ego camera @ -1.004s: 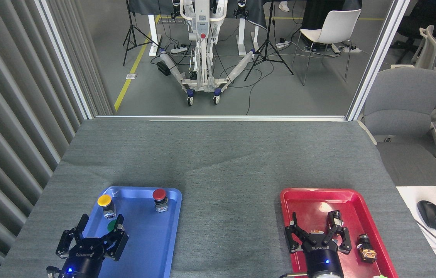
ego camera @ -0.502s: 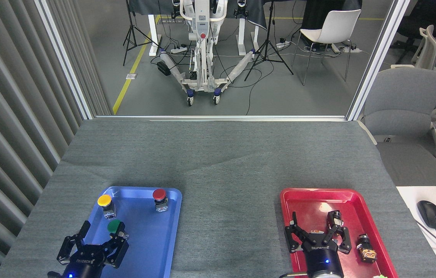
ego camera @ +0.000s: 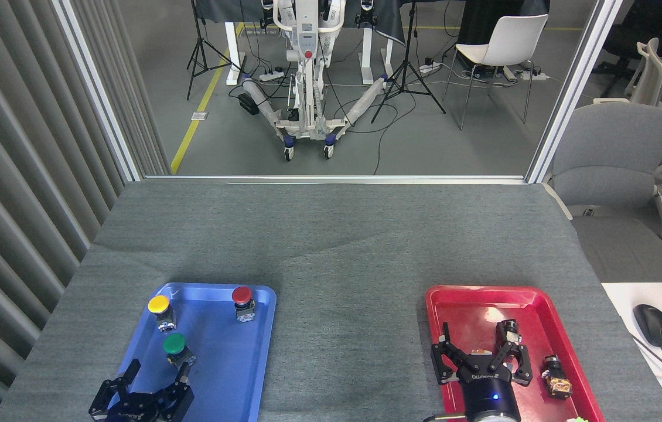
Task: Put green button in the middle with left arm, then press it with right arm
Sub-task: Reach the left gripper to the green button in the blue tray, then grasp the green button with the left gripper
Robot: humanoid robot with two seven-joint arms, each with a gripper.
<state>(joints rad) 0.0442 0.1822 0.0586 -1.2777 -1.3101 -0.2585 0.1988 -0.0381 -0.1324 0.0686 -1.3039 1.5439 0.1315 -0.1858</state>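
The green button (ego camera: 175,346) stands upright in the blue tray (ego camera: 231,375), below the yellow one. My left gripper (ego camera: 158,370) is open at the tray's near left, its right fingertip just short of the button's base, nothing between the fingers. The middle (ego camera: 348,328) is bare grey cloth between the two trays. Over the red tray (ego camera: 466,305) my right gripper (ego camera: 478,343) hangs open, holding nothing.
A yellow button (ego camera: 160,308) and a red button (ego camera: 242,300) stand at the far end of the blue tray. Small dark parts (ego camera: 557,377) lie in the red tray. A mouse (ego camera: 653,324) sits on a white desk at the right.
My left gripper has come down toward the table, uncovering the green button, which stays where it was. The right gripper has barely moved.
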